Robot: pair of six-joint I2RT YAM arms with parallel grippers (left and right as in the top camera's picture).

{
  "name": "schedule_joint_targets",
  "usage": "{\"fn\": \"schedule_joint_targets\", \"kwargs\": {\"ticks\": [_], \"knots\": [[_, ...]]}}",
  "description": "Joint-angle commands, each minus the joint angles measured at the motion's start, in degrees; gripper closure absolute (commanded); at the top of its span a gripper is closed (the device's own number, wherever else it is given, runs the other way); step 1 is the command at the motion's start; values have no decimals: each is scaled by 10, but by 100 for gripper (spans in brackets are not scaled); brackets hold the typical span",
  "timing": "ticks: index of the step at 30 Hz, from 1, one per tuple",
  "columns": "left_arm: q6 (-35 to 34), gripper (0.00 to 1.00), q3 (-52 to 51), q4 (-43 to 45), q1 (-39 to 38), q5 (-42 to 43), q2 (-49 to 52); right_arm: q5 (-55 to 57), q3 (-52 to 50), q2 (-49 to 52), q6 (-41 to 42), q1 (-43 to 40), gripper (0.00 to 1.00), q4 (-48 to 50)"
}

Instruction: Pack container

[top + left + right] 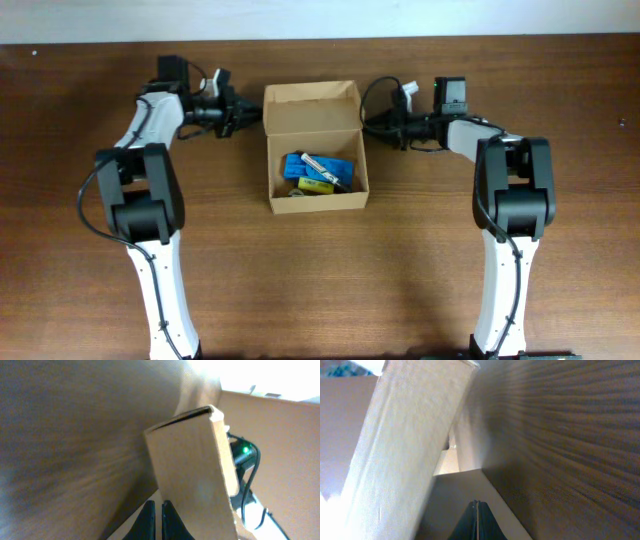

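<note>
A blue item, a yellow item and a pen already sit in our cardboard box (318, 203), with its flap lid (311, 100) open. Left gripper (243, 112) and right gripper (372, 123) flank it, jaws seemingly together. We reckon only closing remains.

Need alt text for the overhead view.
An open cardboard box sits on a wooden table, flap lid open at its far side, a blue item and a white pen inside. The left gripper and right gripper flank the lid, one at each end.
</note>
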Motion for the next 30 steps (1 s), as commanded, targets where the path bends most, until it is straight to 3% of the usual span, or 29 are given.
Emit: {"fn": "schedule_joint_targets", "kwargs": {"ticks": [1, 9, 14, 18, 24, 30], "knots": [[-83, 95, 1, 34, -25, 1, 2, -24, 2, 2, 64, 7, 96, 21], [-118, 96, 1, 69, -38, 4, 2, -93, 3, 2, 70, 11, 96, 87], [-118, 96, 1, 135, -38, 36, 2, -120, 5, 2, 132, 11, 96, 184], [-121, 97, 5, 195, -39, 65, 0, -150, 7, 2, 233, 11, 96, 326], [-121, 98, 22, 243, -37, 113, 0, -154, 16, 2, 469, 11, 96, 599], [-121, 98, 42, 242, -28, 136, -18, -154, 28, 2, 604, 12, 96, 716]]}}
